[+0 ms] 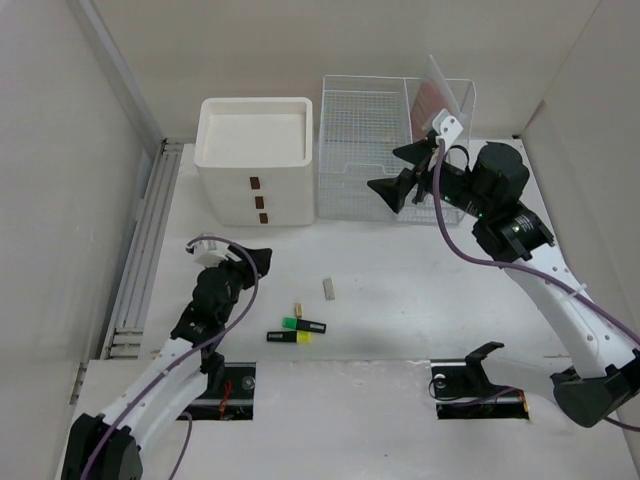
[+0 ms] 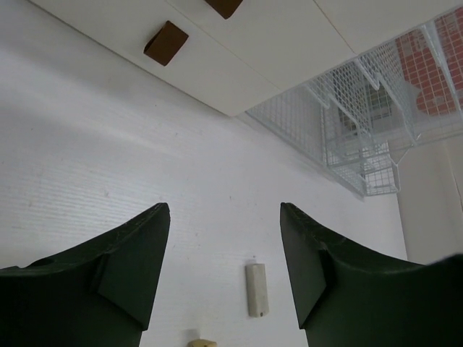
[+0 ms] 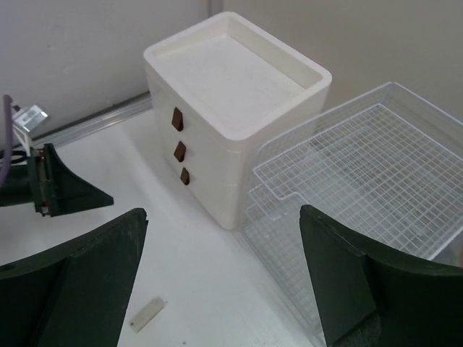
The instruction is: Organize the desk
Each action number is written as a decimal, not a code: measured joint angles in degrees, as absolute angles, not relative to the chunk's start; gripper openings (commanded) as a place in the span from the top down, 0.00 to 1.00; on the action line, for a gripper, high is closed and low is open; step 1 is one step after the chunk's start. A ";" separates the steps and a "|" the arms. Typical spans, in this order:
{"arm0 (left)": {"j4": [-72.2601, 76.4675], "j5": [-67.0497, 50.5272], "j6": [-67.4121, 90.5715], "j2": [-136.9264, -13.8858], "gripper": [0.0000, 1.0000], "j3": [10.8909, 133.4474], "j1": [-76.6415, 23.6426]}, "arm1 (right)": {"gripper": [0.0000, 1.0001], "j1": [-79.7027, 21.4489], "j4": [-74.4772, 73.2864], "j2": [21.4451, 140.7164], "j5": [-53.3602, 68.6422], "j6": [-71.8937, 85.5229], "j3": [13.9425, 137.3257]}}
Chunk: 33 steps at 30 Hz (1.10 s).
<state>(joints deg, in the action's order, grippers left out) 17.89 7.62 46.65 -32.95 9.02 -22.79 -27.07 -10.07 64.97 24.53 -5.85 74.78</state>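
The desk (image 1: 400, 270) is a flat, matte white surface. On its far side stands a white three-drawer box (image 1: 257, 165), with a wire-mesh tray stack (image 1: 365, 150) just beside it on the right. A small pale block (image 1: 328, 289) lies near the centre. Nearer and to its left, close together, lie a small yellowish piece (image 1: 297, 309), a green highlighter (image 1: 303, 324) and a yellow highlighter (image 1: 289, 337).

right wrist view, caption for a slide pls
Open right hand hovering over the desk, facing the white three-drawer box and the stacked wire trays.
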 measured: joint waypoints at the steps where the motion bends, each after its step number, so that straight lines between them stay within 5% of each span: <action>1: 20.03 7.68 46.61 -34.81 0.41 9.02 -22.79 | 0.09 -27.07 -9.52 64.71 24.99 -5.58 74.50; 9: 31.94 8.84 43.83 -47.00 0.41 10.26 -19.14 | 0.10 -26.68 -7.46 64.38 26.70 -4.21 72.25; 33: 26.11 11.73 26.04 -80.23 0.48 32.29 -19.14 | 0.10 -26.65 -5.52 64.75 27.05 -4.01 71.50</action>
<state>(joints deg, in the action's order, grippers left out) 26.11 11.73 26.04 -80.23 32.29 -19.14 -26.65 -5.52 64.75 27.05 -4.01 71.50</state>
